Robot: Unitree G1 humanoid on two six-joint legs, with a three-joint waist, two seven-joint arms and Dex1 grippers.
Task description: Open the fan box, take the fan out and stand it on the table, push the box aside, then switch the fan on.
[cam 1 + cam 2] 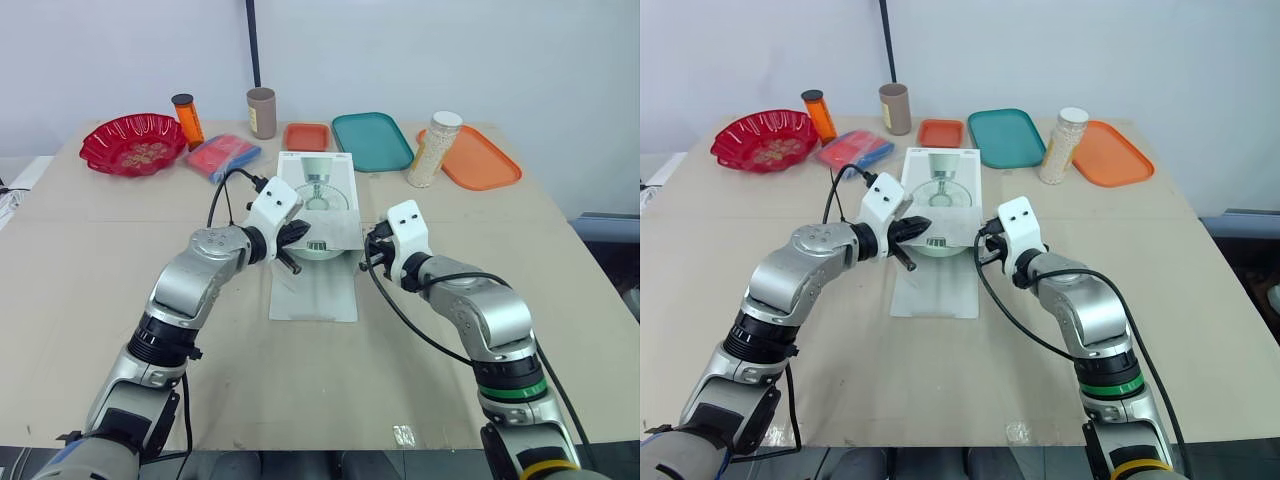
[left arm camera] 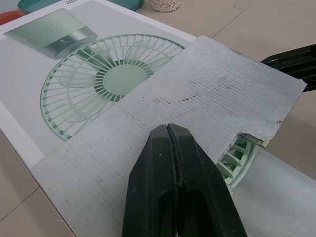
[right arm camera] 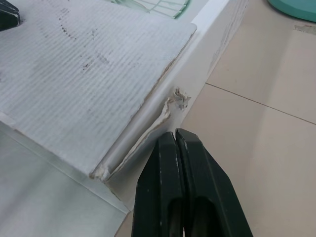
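Note:
The white fan box (image 1: 320, 185), with a green fan printed on its lid, lies flat at the table's centre. Its long flap (image 1: 315, 290) is folded out towards me on the table. A grey inner cardboard flap (image 2: 197, 98) covers the near end, and the green fan's grille (image 2: 239, 153) peeks out beneath it. My left gripper (image 1: 293, 243) is shut just over this flap at the box's near left, holding nothing. At the torn near right corner (image 3: 175, 98) of the box, my right gripper (image 1: 374, 246) is shut and empty.
Along the table's far side stand a red bowl (image 1: 133, 143), an orange bottle (image 1: 187, 120), a red and blue packet (image 1: 222, 156), a brown cup (image 1: 261, 112), a small orange tray (image 1: 307, 136), a teal tray (image 1: 371, 141), a bead-filled jar (image 1: 435, 149) and an orange tray (image 1: 480, 158).

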